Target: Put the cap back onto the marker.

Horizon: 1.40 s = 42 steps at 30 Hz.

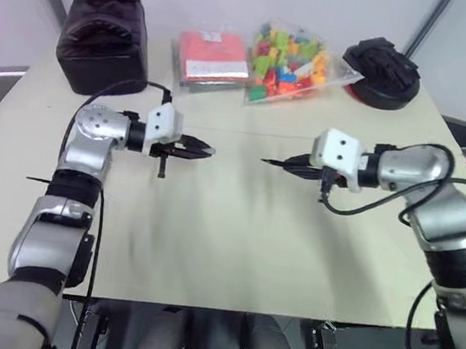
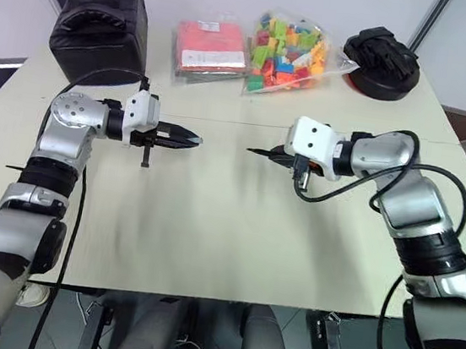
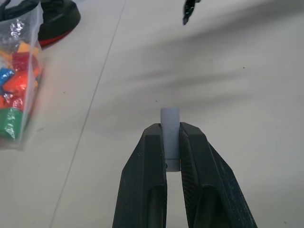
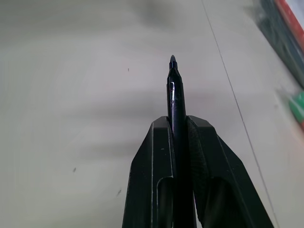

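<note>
My left gripper (image 1: 205, 149) hovers above the table, pointing right, shut on the small grey cap (image 3: 170, 118). The cap's end sticks out a little past the fingertips. Opposite it, my right gripper (image 1: 295, 165) points left and is shut on the thin black marker (image 4: 173, 90). The marker's pointed tip (image 1: 266, 161) juts out toward the cap. A gap of bare table separates the tip from the cap, and the two grippers sit at about the same height. In the left wrist view the marker's tip (image 3: 189, 12) shows ahead of the cap.
The beige table (image 1: 224, 250) carries a black bag (image 1: 106, 31) at the back left. Behind the grippers lie a red packet (image 1: 212, 57) and a clear bag of colourful bricks (image 1: 291, 62). A black round object (image 1: 384, 70) sits at the back right.
</note>
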Motion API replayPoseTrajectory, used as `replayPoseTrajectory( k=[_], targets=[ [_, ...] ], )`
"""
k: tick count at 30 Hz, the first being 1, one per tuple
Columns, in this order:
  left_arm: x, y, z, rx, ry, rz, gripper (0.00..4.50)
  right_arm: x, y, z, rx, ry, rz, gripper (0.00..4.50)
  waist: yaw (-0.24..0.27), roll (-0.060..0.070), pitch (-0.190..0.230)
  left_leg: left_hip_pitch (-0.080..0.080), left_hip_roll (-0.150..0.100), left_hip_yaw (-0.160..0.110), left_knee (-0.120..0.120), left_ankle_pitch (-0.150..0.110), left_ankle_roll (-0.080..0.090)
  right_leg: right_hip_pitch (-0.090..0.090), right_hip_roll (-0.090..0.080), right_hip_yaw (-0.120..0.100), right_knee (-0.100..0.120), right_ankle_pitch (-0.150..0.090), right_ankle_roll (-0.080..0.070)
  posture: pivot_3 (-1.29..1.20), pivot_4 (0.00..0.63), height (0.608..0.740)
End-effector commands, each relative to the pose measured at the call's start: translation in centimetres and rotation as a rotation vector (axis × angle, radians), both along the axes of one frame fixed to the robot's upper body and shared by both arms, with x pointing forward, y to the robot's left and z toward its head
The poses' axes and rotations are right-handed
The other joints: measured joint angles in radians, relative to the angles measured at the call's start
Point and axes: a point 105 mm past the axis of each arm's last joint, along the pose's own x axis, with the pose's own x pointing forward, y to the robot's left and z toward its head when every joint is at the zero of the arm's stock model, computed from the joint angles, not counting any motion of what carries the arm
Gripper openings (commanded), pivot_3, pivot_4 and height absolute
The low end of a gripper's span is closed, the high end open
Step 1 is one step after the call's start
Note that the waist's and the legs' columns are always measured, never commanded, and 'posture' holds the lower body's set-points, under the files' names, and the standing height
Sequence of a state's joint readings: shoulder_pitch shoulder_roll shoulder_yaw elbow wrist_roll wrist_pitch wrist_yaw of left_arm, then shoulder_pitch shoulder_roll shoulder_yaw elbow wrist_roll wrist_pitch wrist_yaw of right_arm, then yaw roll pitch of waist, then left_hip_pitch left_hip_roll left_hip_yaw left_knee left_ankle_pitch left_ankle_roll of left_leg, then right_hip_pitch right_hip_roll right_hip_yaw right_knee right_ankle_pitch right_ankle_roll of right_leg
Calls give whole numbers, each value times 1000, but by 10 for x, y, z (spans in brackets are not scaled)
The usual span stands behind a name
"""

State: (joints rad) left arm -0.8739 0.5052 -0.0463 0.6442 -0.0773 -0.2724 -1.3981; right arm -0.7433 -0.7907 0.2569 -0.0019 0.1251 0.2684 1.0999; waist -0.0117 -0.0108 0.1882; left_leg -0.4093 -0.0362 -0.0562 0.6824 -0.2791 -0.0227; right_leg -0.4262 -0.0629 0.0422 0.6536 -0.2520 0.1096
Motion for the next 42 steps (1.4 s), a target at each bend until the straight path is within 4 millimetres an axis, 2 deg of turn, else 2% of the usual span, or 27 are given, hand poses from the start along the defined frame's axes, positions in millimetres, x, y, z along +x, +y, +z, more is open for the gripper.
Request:
replayPoseTrajectory(
  k=[1,7,22,42],
  targets=[
    [-1,-8,8,-27,-51,-6,19,5,9,12,5,-50,35,0,2,0,0,0,0,0,0,0,0,0,0,0,0,0,0,0,150,740],
    [2,-20,7,-50,-61,-12,19,9,18,12,23,-46,51,0,-2,0,0,0,-1,0,0,0,0,0,0,0,0,0,0,0,150,740],
    [8,-47,5,-82,-55,-59,19,4,33,12,58,-40,72,0,-3,0,0,0,-2,0,0,0,0,0,0,0,0,0,0,0,150,740],
    [4,-51,8,-87,-60,-93,19,8,29,7,57,-32,47,0,-3,0,0,0,-2,0,0,0,0,0,0,0,0,0,0,0,150,740]
  ],
)
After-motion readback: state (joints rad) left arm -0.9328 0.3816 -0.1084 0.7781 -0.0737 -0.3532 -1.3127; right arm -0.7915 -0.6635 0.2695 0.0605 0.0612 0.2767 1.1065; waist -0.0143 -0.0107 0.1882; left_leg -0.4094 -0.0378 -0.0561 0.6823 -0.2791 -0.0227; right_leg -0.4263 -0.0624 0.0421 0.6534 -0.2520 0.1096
